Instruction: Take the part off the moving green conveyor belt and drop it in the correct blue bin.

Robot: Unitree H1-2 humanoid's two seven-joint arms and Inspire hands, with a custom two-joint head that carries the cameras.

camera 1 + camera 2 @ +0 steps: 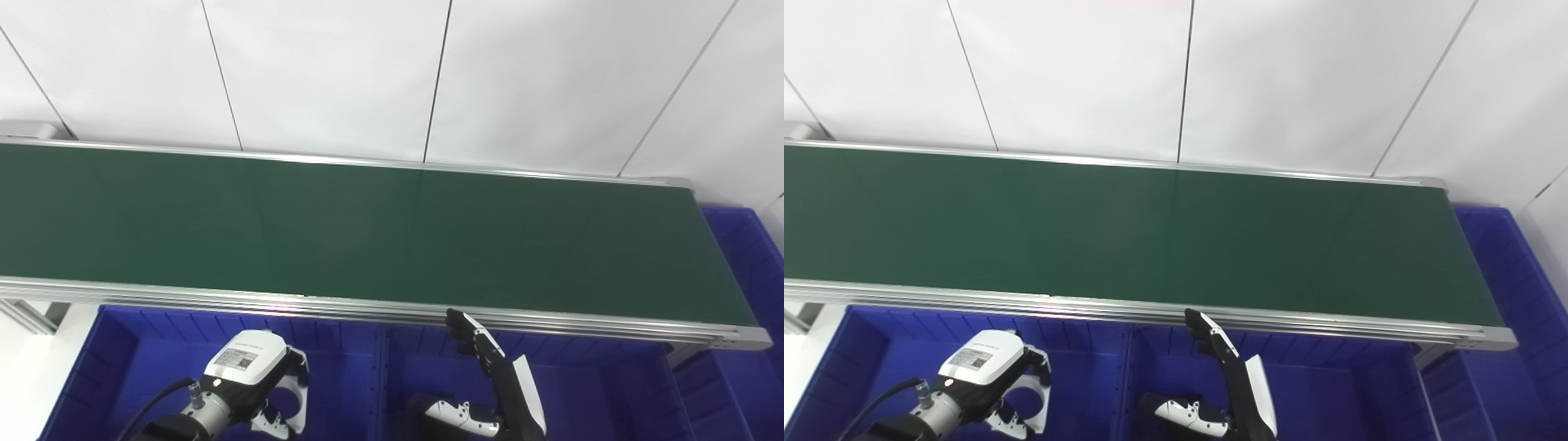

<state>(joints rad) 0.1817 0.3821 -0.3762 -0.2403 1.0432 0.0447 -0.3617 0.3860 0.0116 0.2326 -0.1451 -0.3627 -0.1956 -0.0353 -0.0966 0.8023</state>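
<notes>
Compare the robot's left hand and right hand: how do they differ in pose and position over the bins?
The left hand is curled, its fingers bent downward in a loose arc; the right hand is stretched out, fingers straight and pointing up toward the belt. The left hand hangs over the left bin; the right hand is over the middle bin, its fingertips near the belt's near rail. The left hand holds a white part, the right hand holds nothing, and no part shows on the belt.

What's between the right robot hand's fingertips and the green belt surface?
Only the conveyor's near aluminium rail; right robot hand sits just below it, and the belt is bare, in both eye views.
</notes>
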